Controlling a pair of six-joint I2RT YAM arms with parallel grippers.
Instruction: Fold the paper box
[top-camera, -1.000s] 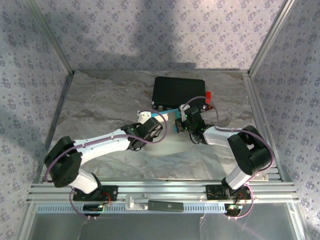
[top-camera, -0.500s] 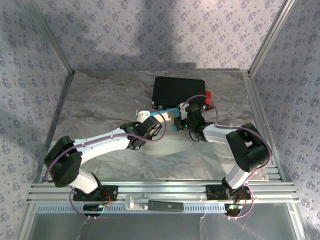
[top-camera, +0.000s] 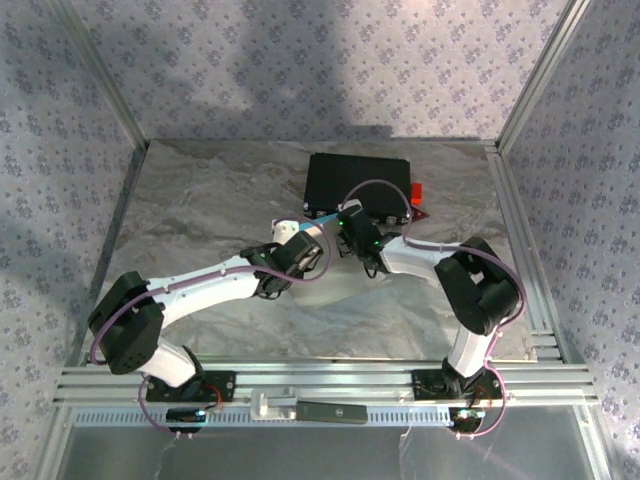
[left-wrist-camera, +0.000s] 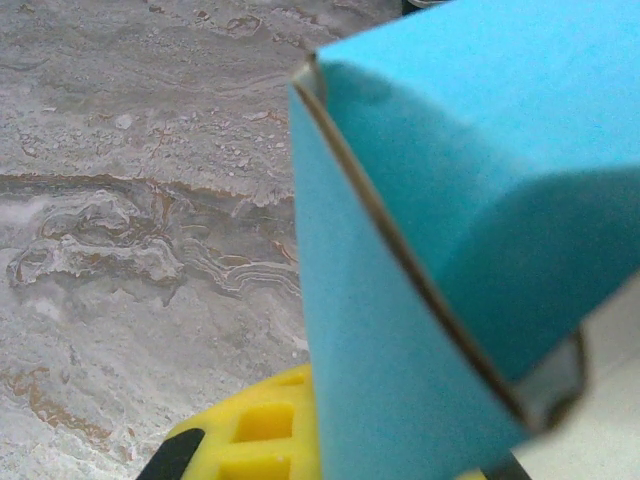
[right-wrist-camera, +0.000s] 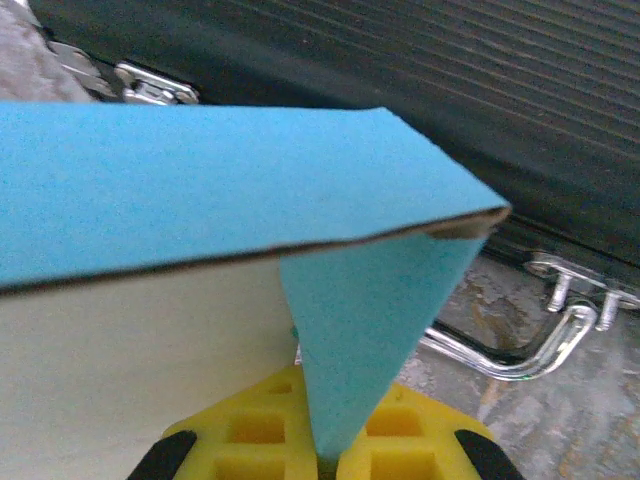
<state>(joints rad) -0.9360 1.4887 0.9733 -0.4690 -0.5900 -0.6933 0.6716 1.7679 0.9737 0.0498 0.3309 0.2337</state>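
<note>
Just in front of the case (top-camera: 358, 185), toward its left end, the left pincer (top-camera: 305, 240) is pressed together on the box (top-camera: 322, 221); from the left wrist, a cyan corner of the box sits right over one yellow pad (left-wrist-camera: 255, 430), with the grey marbled table (left-wrist-camera: 130, 200) behind it; the fold edge shows bare brown card. From above, the box shows a thin cyan edge between the two pincers, close against the case's near edge, and a broad whitish panel reaching toward the front. At the box's right end, also just in front of the case, the right pincer (top-camera: 345, 222) is closed, pinching a flap; from the right wrist, a cyan triangular flap runs down between the yellow pads (right-wrist-camera: 250, 430); above it lies a cyan panel, white on its underside. Behind the box the ribbed black case carries a metal latch (right-wrist-camera: 150, 88) and a wire handle (right-wrist-camera: 520, 355). Beside the case's right end lies a small red thing (top-camera: 417, 192).
</note>
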